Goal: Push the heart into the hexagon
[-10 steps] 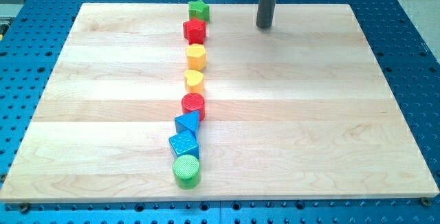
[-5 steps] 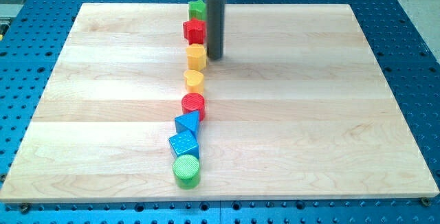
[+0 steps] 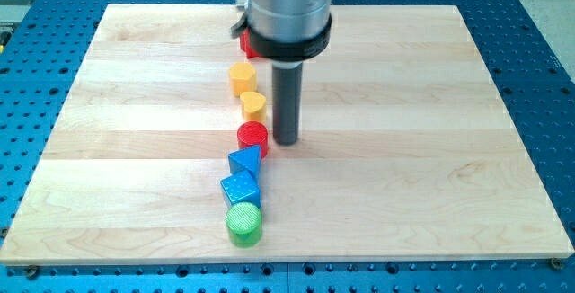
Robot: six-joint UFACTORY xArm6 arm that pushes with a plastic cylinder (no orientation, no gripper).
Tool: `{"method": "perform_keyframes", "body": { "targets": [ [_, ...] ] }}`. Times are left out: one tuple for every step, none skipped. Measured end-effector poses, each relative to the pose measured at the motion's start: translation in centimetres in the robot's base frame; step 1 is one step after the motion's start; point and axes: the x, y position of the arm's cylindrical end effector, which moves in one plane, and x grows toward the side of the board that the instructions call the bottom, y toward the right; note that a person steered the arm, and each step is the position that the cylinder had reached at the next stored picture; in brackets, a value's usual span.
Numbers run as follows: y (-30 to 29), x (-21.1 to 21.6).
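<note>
The yellow heart [image 3: 254, 105] lies near the middle of the wooden board [image 3: 404, 149]. The yellow hexagon [image 3: 242, 78] sits just above it and slightly to the view's left, very close to it or touching. My tip [image 3: 286, 140] rests on the board just right of the red cylinder [image 3: 252, 137], below and to the right of the heart, apart from it. The arm's body hides the top of the column; only an edge of a red block [image 3: 244, 43] shows there.
Below the red cylinder stand a blue triangle [image 3: 245, 159], a blue cube [image 3: 240, 188] and a green cylinder [image 3: 243, 224] in a line toward the view's bottom. Blue perforated table surrounds the board.
My tip has moved from the view's top right, across to the column, then down to beside the red cylinder. The yellow hexagon has shifted left and slightly down. The arm now hides the green block.
</note>
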Motion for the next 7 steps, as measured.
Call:
{"method": "perform_keyframes", "body": {
  "targets": [
    [-3.4, -0.8],
    [-5.0, -2.8],
    [-4.7, -5.0],
    [-4.6, -3.4],
    [0.7, -4.6],
    [0.4, -8.3],
    [0.3, -8.5]
  ]
}}
